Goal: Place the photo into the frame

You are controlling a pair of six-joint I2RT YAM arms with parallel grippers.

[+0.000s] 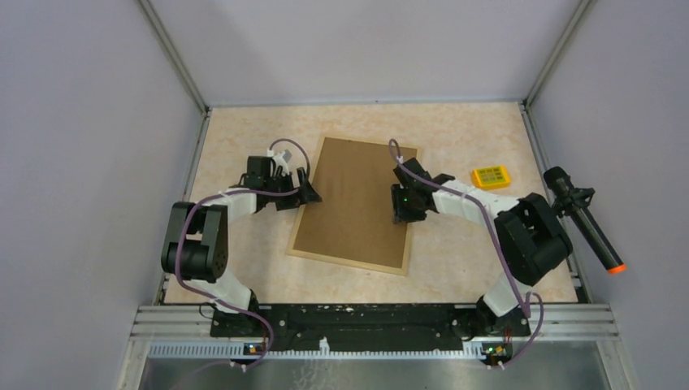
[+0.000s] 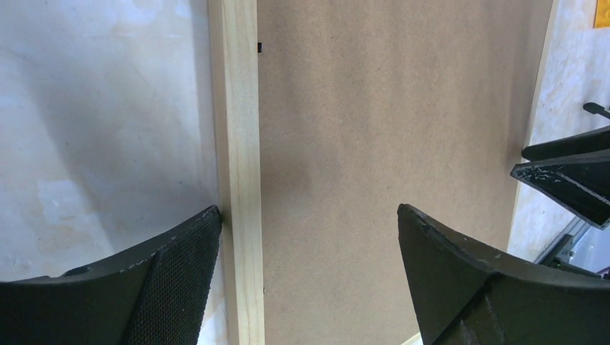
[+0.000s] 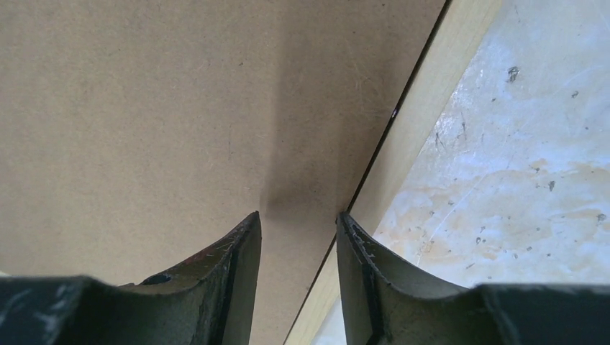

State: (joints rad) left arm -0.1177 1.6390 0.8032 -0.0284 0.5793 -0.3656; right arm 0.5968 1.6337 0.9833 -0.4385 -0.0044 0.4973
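seen from above, a pale mottled desk [image 1: 455, 130] with two robot arms reaching in from 6 o'clock. the frame [image 1: 353, 203] lies flat in the middle of the desk, face down and turned slightly clockwise. its brown back board [image 1: 357, 187] faces up inside a thin rim of light wood.

the left pincer [image 1: 311, 193] is at the frame's 9 o'clock edge. in its wrist view the left pincer [image 2: 309, 210] is spread wide. one finger [image 2: 180, 266] sits just outside the wooden rail [image 2: 241, 144], and the other is over the board, so the rail runs between them.

the right pincer [image 1: 400, 213] is over the frame's 3 o'clock edge. its wrist view shows the right pincer [image 3: 298, 215] with a narrow gap between the fingers and nothing pinched. it is poised over the line where the board [image 3: 144, 108] meets the rail [image 3: 431, 108].

a small yellow block [image 1: 491, 176] lies on the desk at 2 o'clock, apart from the frame.
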